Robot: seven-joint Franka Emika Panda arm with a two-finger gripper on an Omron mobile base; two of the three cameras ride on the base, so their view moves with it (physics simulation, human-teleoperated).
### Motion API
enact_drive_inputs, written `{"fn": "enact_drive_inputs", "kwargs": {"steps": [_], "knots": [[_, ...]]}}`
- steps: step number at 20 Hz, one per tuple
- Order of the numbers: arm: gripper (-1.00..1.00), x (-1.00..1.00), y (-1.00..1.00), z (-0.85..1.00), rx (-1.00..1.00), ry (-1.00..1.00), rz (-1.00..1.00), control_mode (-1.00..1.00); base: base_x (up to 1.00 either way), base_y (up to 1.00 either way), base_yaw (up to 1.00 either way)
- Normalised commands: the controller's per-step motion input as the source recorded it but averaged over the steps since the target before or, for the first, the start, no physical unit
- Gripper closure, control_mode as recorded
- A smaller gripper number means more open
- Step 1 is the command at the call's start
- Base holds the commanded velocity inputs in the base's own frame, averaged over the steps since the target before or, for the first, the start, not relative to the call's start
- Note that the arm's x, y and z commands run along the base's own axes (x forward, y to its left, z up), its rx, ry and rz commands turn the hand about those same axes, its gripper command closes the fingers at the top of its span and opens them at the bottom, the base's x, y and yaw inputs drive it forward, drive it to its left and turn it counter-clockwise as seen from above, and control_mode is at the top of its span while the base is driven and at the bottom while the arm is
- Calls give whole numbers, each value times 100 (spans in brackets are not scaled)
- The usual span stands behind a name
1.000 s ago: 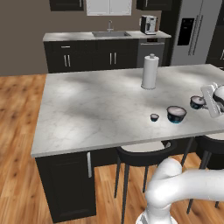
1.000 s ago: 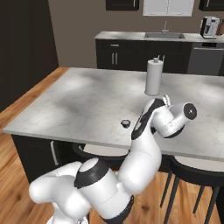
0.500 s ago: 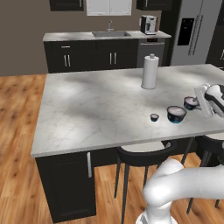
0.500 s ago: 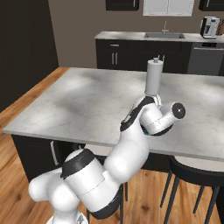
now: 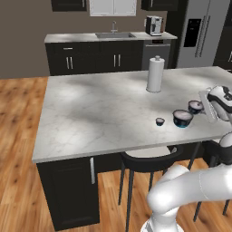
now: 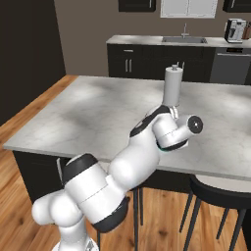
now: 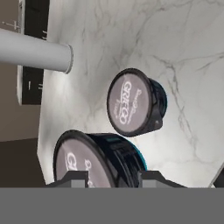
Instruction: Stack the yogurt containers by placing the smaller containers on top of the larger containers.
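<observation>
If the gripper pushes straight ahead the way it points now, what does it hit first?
Most likely the yogurt tub nearest the gripper, whose pale lid sits between the fingertips in the hand view. The second tub lies further along, the paper-towel roll off to one side. Depth is uncertain.

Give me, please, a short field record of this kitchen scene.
surface: grey-white marble island counter
widest tub: dark, round, pale lid, teal base; nothing stacked on it
mid tub: dark, pale lid; on the counter next to the widest tub
tiny tub: dark, standing apart
gripper: fingertips either side of mid tub; grip unclear
also: tall white paper-towel roll
</observation>
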Motion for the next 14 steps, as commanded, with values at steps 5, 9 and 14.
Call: {"fn": "enact_drive_inputs", "kwargs": {"steps": [5, 9, 14], "knots": [[100, 27, 1, 0, 0, 1, 0, -100, 0, 0, 0], [100, 29, 0, 0, 0, 4, 0, -100, 0, 0, 0], [100, 24, 0, -5, 0, 5, 0, -100, 0, 0, 0]]}}
